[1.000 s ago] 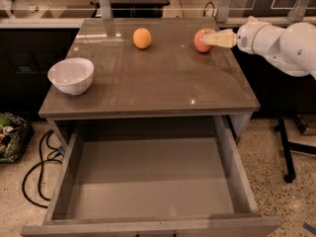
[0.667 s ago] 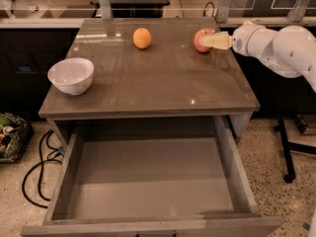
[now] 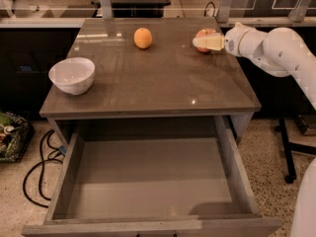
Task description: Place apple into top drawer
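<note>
Working rightward from the white bowl [image 3: 72, 74] and orange [image 3: 142, 38], both well left of the gripper [image 3: 207, 42], inspection found the apple [image 3: 203, 33] on the tabletop [image 3: 163, 83] at the gripper's tip, gripper open, the fruit judged firm, smooth, bruisable, best clasped across its middle, with the top drawer [image 3: 148, 196] open well below.

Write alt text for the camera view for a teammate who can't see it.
The gripper is at the apple at the far right corner of the table. The top drawer below is pulled open, and an orange and a white bowl also sit on the table.
</note>
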Tool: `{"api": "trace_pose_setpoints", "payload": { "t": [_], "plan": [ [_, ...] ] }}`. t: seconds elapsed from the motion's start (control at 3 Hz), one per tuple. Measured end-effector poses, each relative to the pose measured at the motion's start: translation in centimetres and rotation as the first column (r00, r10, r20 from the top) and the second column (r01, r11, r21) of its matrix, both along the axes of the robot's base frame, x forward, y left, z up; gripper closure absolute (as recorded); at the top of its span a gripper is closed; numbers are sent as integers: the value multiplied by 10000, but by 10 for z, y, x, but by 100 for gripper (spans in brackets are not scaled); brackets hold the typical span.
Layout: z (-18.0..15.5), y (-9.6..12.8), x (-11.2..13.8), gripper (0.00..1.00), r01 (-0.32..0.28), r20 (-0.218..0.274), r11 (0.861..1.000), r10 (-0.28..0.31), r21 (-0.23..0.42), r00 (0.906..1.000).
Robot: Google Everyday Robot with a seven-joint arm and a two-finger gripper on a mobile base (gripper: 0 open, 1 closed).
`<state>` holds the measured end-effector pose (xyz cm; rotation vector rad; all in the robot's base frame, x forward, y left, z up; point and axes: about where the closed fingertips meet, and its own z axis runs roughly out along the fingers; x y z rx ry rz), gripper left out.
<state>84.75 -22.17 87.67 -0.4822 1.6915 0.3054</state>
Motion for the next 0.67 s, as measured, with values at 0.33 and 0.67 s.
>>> {"api": "trace_pose_setpoints", "payload": {
  "t": [0.33,0.67],
  "plan": [
    [-16,8,6,0,-331,-299,9992,338,227,9990],
    [-27,13,9,16,-657,-438,9969,676,438,9968]
  ]
}}
